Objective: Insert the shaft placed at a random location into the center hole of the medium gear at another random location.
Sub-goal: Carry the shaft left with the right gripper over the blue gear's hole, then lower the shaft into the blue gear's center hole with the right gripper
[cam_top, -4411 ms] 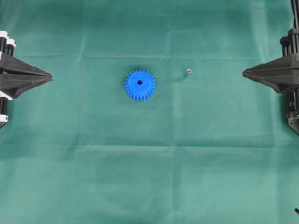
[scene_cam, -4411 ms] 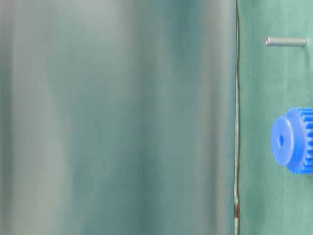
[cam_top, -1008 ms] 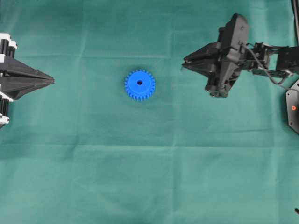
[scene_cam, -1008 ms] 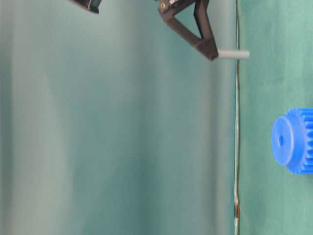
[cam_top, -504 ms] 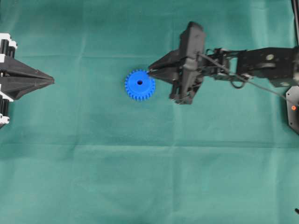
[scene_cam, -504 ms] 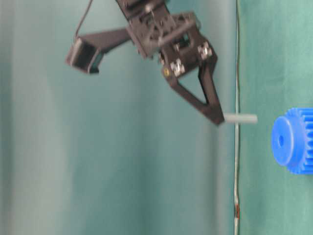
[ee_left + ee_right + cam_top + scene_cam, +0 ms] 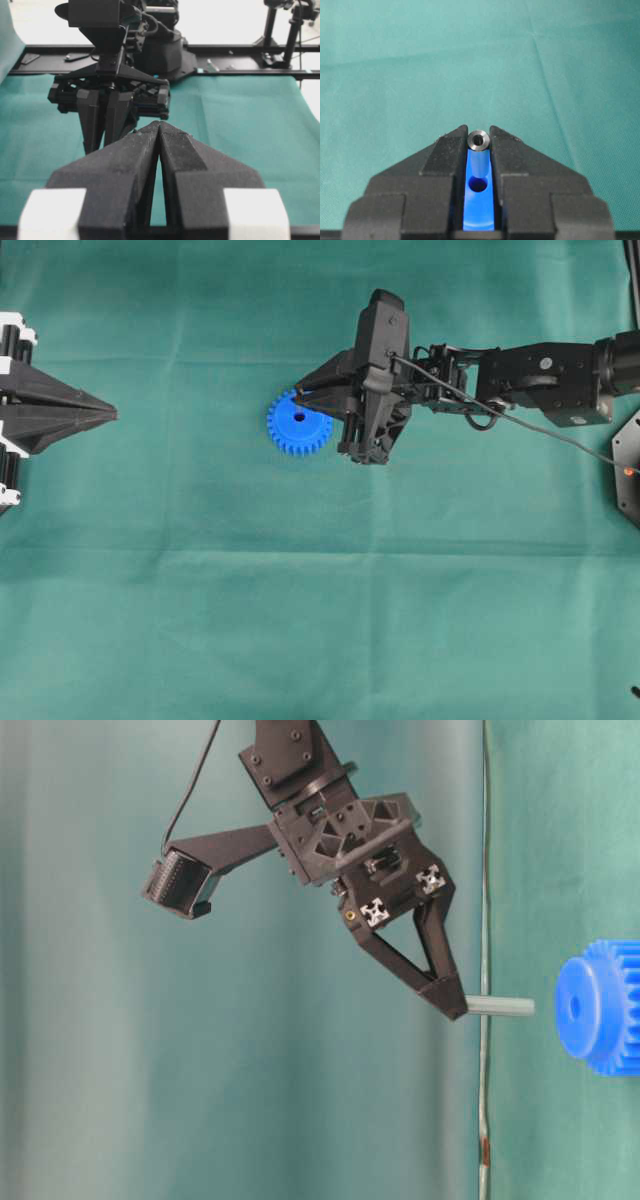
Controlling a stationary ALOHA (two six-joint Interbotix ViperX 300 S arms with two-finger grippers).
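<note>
The blue medium gear [image 7: 293, 430] lies flat on the green cloth, its center hole [image 7: 299, 417] showing just below my right gripper's tips. My right gripper [image 7: 299, 394] is shut on the shaft [image 7: 500, 1007], a short silvery pin sticking out from its fingertips [image 7: 452, 1003]. In the table-level view the pin points at the gear [image 7: 600, 1008], level with the center hole [image 7: 575, 1007], with a small gap between them. The right wrist view looks along the shaft [image 7: 479, 140] to the gear [image 7: 479, 212] and its hole [image 7: 478, 186] behind. My left gripper [image 7: 110, 413] is shut and empty at the left edge.
Green cloth [image 7: 320, 590] covers the whole table. The right arm [image 7: 540, 380] reaches in from the right edge. In the left wrist view the right gripper [image 7: 107, 120] stands ahead, left of center, with a black frame rail [image 7: 240, 50] along the far side.
My right gripper has carried the shaft leftward from open cloth to above the gear. In the table-level view the pin has come level with the center hole and nearer the gear. The left arm is still.
</note>
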